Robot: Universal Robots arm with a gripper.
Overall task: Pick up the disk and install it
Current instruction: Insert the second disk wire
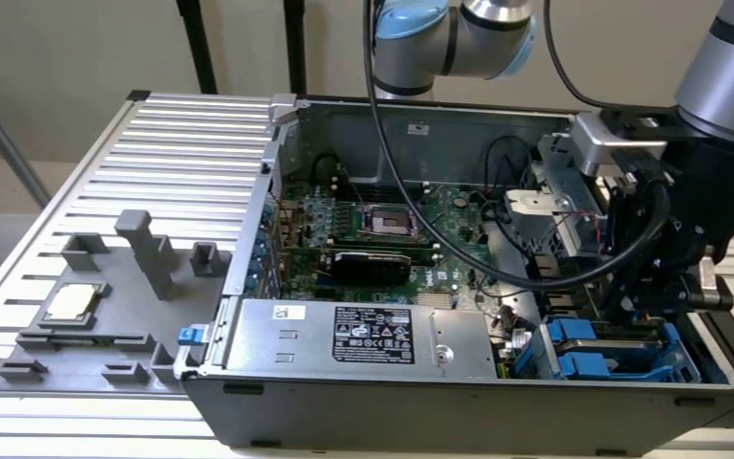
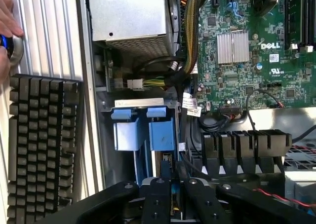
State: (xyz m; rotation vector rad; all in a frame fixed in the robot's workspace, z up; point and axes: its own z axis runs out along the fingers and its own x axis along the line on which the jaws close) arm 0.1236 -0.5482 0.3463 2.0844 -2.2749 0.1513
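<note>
On the slatted metal table [image 1: 150, 143], the pincer [image 2: 170, 194] reaches into the computer case [image 1: 469, 382], closed on the disk [image 2: 168, 157].

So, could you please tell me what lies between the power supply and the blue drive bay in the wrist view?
A bundle of cables with a white connector, crossing the gap between power supply and blue drive bay.

My black gripper [image 1: 648, 287] hung over the blue plastic drive bay [image 1: 603, 349] at the near right corner of the open grey metal computer case [image 1: 469, 402]. A small square silver chip [image 1: 70, 302] lay on the grey fixture [image 1: 99, 325] at the exterior view's left.
</note>
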